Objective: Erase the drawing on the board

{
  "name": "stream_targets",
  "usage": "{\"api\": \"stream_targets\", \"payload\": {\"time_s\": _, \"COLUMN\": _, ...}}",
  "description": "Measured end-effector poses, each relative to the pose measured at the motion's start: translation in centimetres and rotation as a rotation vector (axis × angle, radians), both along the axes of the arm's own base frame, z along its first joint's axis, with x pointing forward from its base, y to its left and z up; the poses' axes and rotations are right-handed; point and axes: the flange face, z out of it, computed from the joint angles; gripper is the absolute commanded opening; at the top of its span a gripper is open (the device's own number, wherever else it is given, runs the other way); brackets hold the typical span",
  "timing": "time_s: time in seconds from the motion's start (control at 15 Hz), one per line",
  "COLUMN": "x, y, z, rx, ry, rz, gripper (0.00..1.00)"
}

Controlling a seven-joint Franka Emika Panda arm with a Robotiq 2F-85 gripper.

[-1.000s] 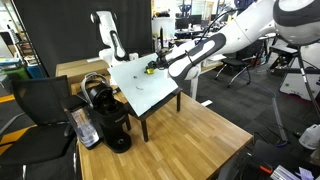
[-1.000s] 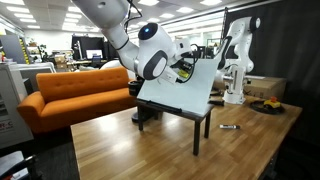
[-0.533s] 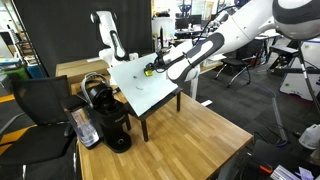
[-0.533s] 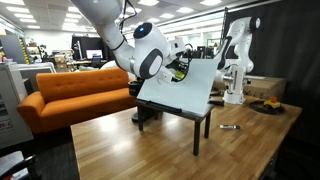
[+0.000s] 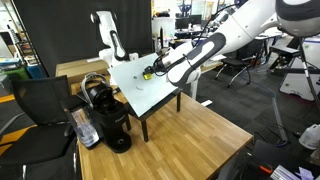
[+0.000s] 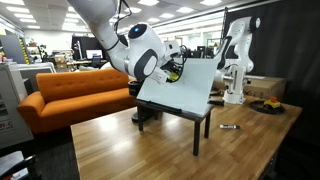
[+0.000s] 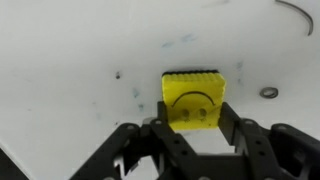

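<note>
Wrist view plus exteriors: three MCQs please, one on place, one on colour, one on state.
1. Where is the yellow rectangular block?
A. on a wooden tabletop
B. against the tilted white board, between the fingers of the hand
C. on a chair

2. What colour is the long sofa in an exterior view?
A. orange
B. grey
C. green

3. What state is the hand in?
A. open and empty
B. out of sight
C. shut on the block

Answers:
1. B, the wrist view shows the block against the board in the hand's grip.
2. A, its cushions are plainly orange.
3. C, a finger clamps each side of the block.
</note>
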Motion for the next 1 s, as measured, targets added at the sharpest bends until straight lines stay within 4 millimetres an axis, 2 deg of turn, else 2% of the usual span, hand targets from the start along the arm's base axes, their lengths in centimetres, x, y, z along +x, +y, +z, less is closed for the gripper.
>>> {"api": "stream_targets", "payload": {"time_s": 0.67, "x": -0.5, "y": 2.0, "z": -0.2, "rx": -0.003, "ry": 0.014, "rz": 0.034, "gripper": 0.27}}
{"api": "stream_targets", "payload": {"time_s": 1.0, "x": -0.2, "y": 2.1, "z": 0.3, "rx": -0.006, "ry": 0.003, "rz": 0.036, "gripper": 0.27}}
